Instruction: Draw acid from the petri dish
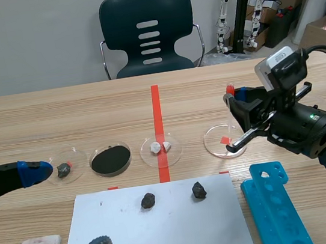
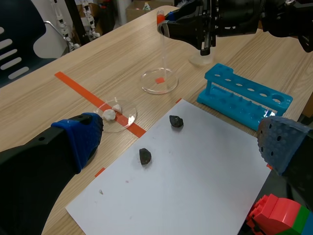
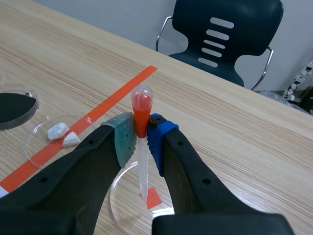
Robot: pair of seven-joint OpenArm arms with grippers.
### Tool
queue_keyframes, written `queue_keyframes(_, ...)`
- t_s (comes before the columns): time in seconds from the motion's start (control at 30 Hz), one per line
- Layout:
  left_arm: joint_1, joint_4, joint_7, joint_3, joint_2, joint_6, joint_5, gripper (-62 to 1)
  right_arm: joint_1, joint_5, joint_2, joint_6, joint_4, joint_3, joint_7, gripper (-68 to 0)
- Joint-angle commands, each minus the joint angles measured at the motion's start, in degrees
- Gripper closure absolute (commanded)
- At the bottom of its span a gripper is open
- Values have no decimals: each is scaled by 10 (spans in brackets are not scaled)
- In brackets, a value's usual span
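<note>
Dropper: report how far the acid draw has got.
Done: the right gripper is shut on the dropper, held upright. In hand: its tip points down into the petri dish. Left: drawing the acid and lifting out; whether the tube holds liquid cannot be told.

The left jaws stand wide apart, their blue pads (image 2: 80, 137) either side of a white sheet (image 2: 195, 186) on the desk (image 2: 112, 63). One dark stone (image 2: 176, 121) lies on the sheet near its far corner, another (image 2: 145, 155) closer in. Just beyond the sheet a clear dish (image 2: 129, 119) holding white lumps (image 2: 110, 114) sits on the orange tape. Farther ahead, the right jaws clamp a red-bulbed pipette (image 2: 163, 54) upright, its tip down in a second dish (image 2: 171, 88). A blue rack (image 2: 244, 100) stands beside the sheet. Red and green blocks (image 2: 276, 215) lie under the right pad.
</note>
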Motion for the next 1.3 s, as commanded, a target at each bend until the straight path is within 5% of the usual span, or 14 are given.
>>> queue_keyframes(0.0,-2,6,-9,-1,3,1,-6,-623,15,7,11,0,7,5,14,-79)
queue_keyframes(0.73,-2,6,-9,-1,3,1,-6,-623,8,11,12,13,93,5,-38,-79)
queue_keyframes(1.27,-2,6,18,-1,3,1,-6,-623,-79,61,12,31,260,5,-114,-79)
